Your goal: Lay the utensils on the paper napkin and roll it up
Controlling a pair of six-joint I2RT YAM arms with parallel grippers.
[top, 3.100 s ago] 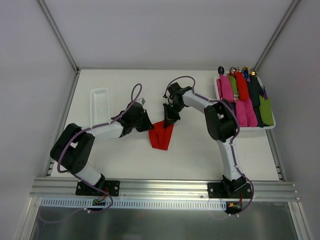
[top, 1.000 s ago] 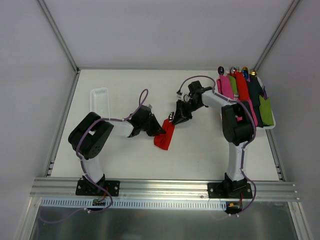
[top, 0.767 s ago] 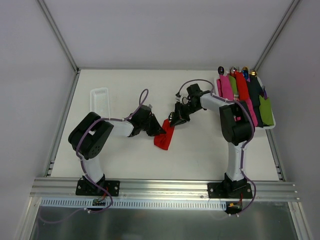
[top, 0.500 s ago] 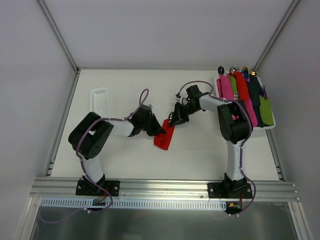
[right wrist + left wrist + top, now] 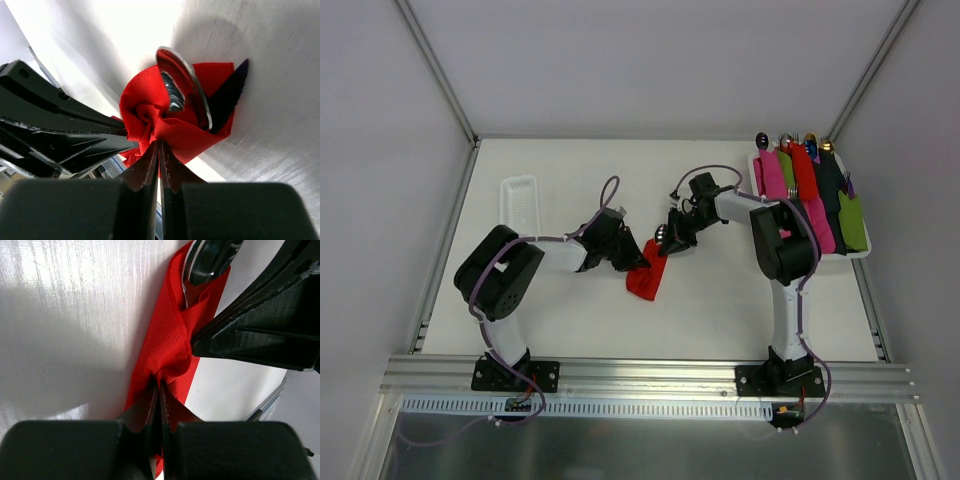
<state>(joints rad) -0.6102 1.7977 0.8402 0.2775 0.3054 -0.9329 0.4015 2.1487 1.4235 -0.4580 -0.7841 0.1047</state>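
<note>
Fingers: left fingers [image 5: 142, 412] are pinched tight on a fold of the napkin [image 5: 165, 347]. The right fingers [image 5: 145, 170] have just finished closing onto the paper at the other end, so both sets are clamped on red paper now.
Napkin: sits mid-worktop [image 5: 720, 310] between the two arms. It's a narrow bundle now, way slimmer than the flat folded triangle it was a few seconds back.
Utensils: already inside. The utensils [image 5: 182, 90] show as a shiny rounded spoon end poking out of the roll's far end, right by the right fingers.
What changed: the right arm crept in a touch toward the roll and tightened its grip. The left one has only just started moving.
What that means: placing looks done and rolling mostly done, imo. The paper's still loose and crumpled round the spoon end, so I'd guess another tightening turn is needed.
Around it: white ribbed tray [image 5: 520, 205] off to the far left, well apart. The other tray [image 5: 820, 256], full of rolled bundles [image 5: 810, 200], is at the right edge.
</note>
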